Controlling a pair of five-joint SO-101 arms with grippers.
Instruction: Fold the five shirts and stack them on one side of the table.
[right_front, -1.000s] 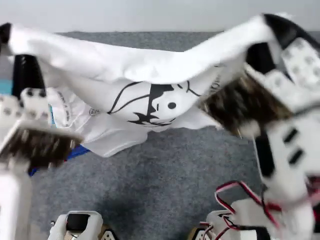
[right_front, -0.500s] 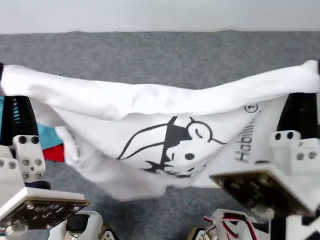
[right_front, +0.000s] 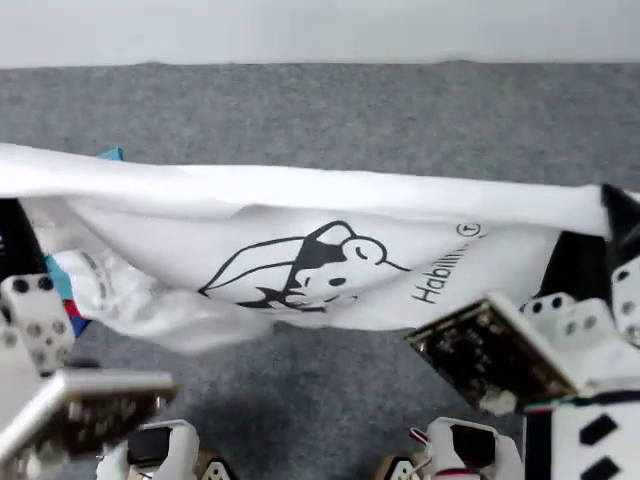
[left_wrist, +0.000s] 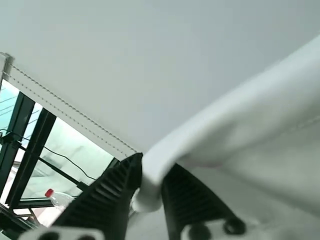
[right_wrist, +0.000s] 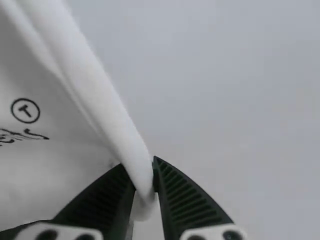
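Basically, the grey table (right_front: 330, 110) spans the high view from the top band down to the lower centre. The white shirt (right_front: 300, 250) is stretched across the middle of the frame, lifted off the surface and hanging like a banner from left edge to right edge. Its top hem runs nearly straight and its body sags below. Likely reason: held taut by two corners, it hangs flat and can be laid down smooth for folding.

The black line-drawing print (right_front: 300, 275) faces the camera at frame centre, with lettering to its right.

The left gripper (left_wrist: 147, 180) has its jaws closed nearly together on a rolled edge of the shirt, which comes out between the ribbed fingers. In the high view that end of the shirt is at the left edge. The right gripper (right_wrist: 142, 172) is likewise pinched tight on a fold of hem, at the right edge of the high view, close to the circled mark in the lettering.

The other shirts (right_front: 62, 285) peek out at lower left under the sagging cloth, in teal, red and blue. They look bunched, probably waiting their turn.

My guess is that folding proper has not begun on this one.
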